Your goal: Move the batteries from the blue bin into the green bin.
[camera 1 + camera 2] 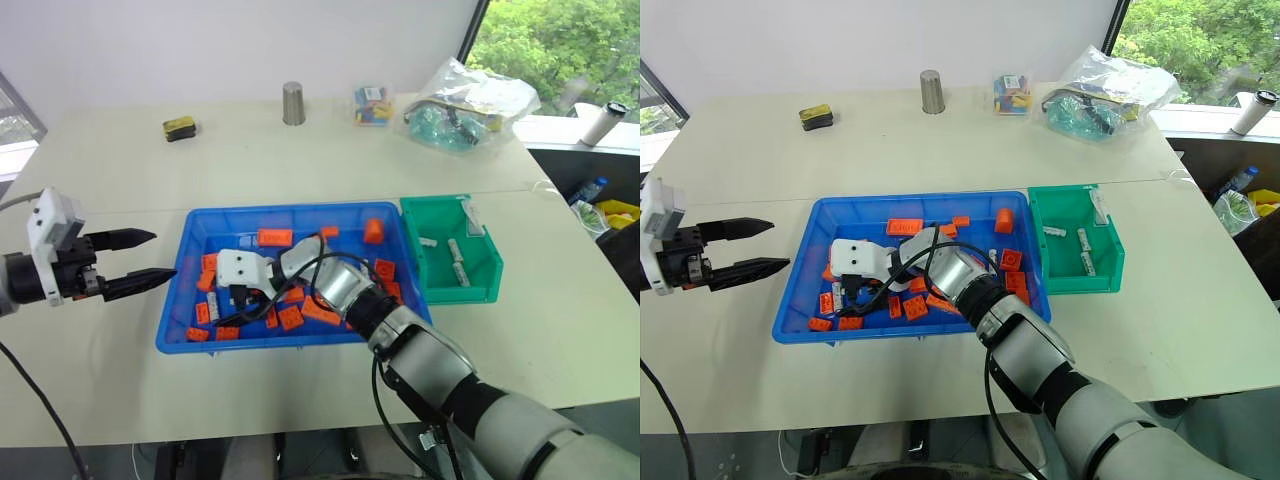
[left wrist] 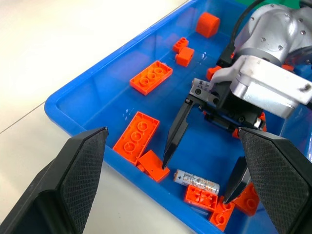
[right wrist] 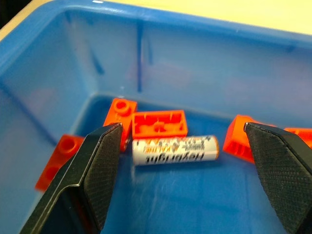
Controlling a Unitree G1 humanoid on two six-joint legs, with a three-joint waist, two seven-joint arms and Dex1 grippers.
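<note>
So the right gripper (image 2: 200, 170) was down inside the big shallow bright-blue plastic bin (image 1: 190, 255), its two black fingers spread wide with nothing between them, pointing toward the bin's left wall. A small silver-grey cylinder battery (image 3: 174, 149) with dark printed lettering lay flat on the bin floor just ahead of the fingertips, near the left wall, tucked against a couple of orange studded toy bricks (image 3: 159, 124). The arm covered the middle of the bin, so I couldn't tell if more batteries were under it. Rest of the bin was a scatter of those orange bricks.

The left gripper (image 1: 140, 260) hung just off the bin's left side over the pale tabletop (image 1: 100, 380), fingers apart and empty.

The small deep green plastic bin (image 1: 485, 285) with sloped walls sat touching the blue one's right side, with a few pale batteries (image 1: 458, 262) inside; they were too small to count for sure.
</note>
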